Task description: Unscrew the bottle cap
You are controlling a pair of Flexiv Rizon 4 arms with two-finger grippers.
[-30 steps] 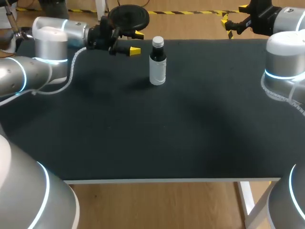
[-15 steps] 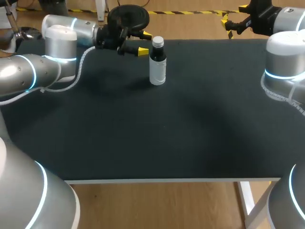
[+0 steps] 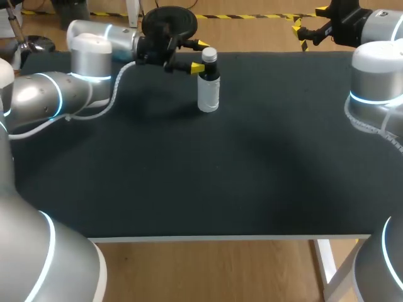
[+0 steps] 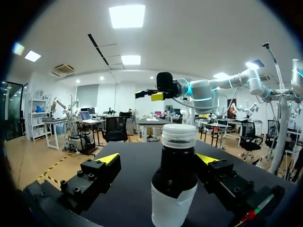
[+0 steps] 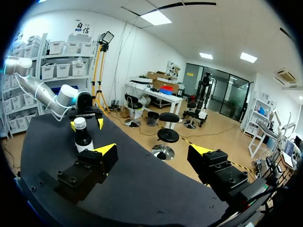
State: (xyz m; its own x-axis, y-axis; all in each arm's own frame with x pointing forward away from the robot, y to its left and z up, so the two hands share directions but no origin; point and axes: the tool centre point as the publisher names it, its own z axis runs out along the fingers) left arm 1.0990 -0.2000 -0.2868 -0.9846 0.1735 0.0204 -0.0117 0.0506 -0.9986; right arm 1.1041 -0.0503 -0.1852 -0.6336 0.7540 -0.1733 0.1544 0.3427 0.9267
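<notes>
bottle (image 3: pixel 208 93): upright on black table (image 3: pixel 220 176), white cap (image 3: pixel 209 55) on | left gripper (image 3: pixel 199 56): fingers spread, tips just beside cap | right gripper (image 3: pixel 308 19): fingers apart, past far edge

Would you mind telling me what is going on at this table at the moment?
The left gripper is at the neck of an upright bottle near the far edge of the table, its open fingers on either side and not closed on it. The white cap is still on. The right gripper is open and empty, held off beyond the far right corner.
</notes>
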